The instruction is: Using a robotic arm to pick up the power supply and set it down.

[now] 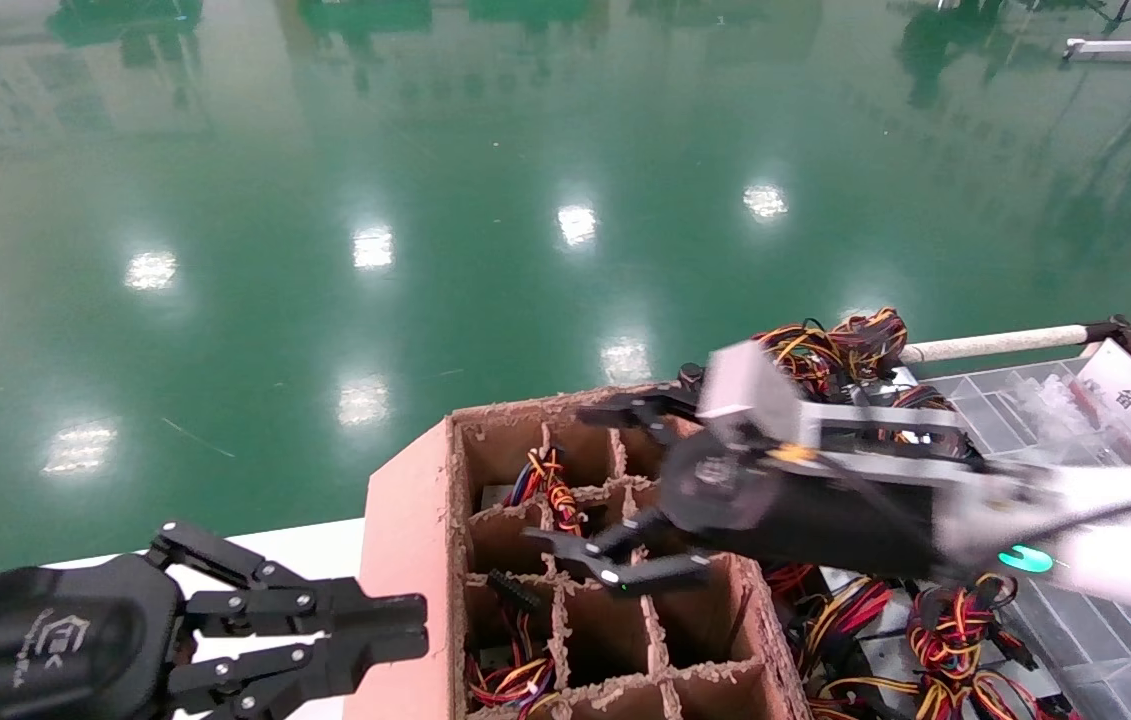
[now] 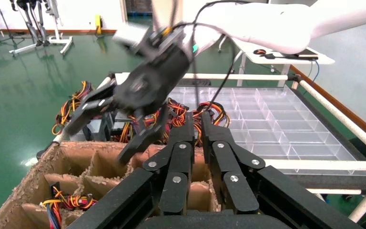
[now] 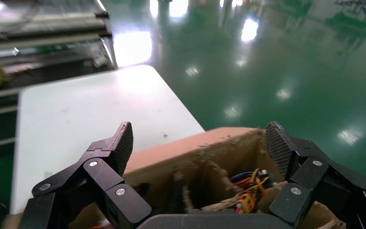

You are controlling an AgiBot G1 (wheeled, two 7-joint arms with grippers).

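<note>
Bright overhead lamps glaring in white patches off the glossy green floor (image 1: 325, 200) beyond the cardboard box (image 1: 405, 560), right gripper (image 1: 593, 480) smearing with motion blur above that box, shadows staying soft

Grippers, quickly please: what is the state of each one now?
Left gripper: shut, holding nothing, parked beside the cardboard box.
Right gripper: open, empty, fingers spread over the box compartments.
</note>
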